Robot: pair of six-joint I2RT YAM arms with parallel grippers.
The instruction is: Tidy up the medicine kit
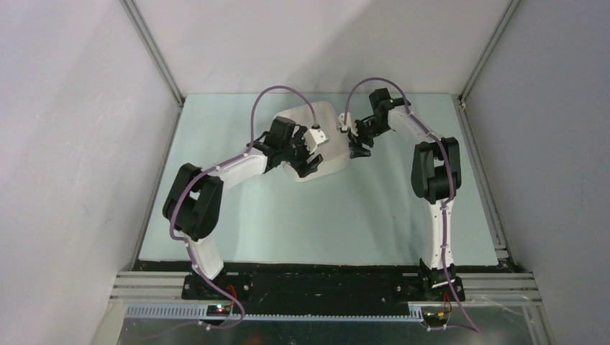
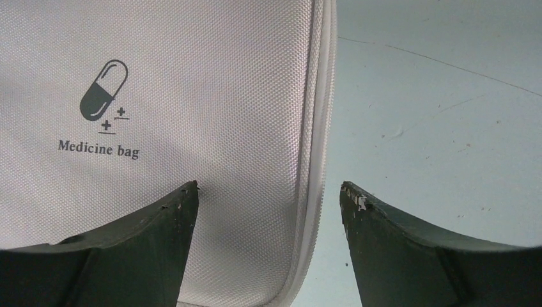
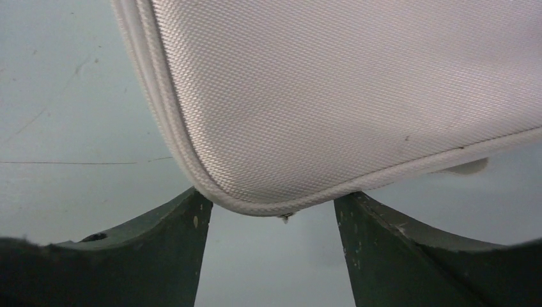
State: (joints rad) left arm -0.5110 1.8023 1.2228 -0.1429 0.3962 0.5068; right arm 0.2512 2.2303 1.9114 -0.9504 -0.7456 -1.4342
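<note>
On the far centre of the table (image 1: pixel 324 223): medicine kit (image 1: pixel 332 154), white, closed, lying flat.
Lid marking: dark pill logo (image 2: pixel 103 89) above the words "Medicine bag".
Left gripper (image 1: pixel 309 167): released; jaws spread wide across the kit's piped edge, one finger over the lid, the other over the table.
Right gripper (image 1: pixel 357 149): released; jaws apart at a rounded corner on the kit's right side, clasping nothing.
</note>
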